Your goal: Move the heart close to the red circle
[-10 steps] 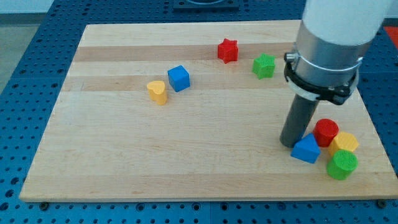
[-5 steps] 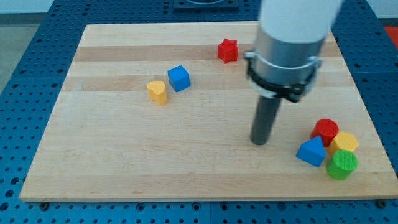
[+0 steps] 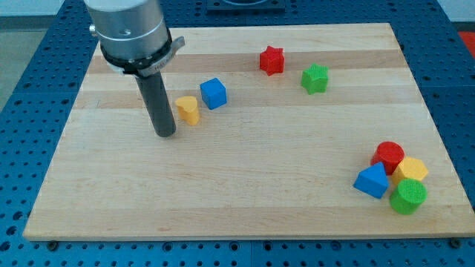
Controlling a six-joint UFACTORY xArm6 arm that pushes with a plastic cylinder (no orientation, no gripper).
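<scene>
A: Where do we have my tip (image 3: 165, 134)?
B: Just left of the small yellow heart block (image 3: 188, 109), slightly nearer us, apparently not touching. We have no fingers to open, only the rod.
A: And the red circle block (image 3: 389, 155)?
B: Far right, near edge of the wooden board (image 3: 245, 185), well apart from the heart.

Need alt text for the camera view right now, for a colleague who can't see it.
My tip stands on the wooden board just left of the yellow heart, with a blue cube on the heart's right. The red circle sits far off at lower right, clustered with blue, yellow and green blocks.
</scene>
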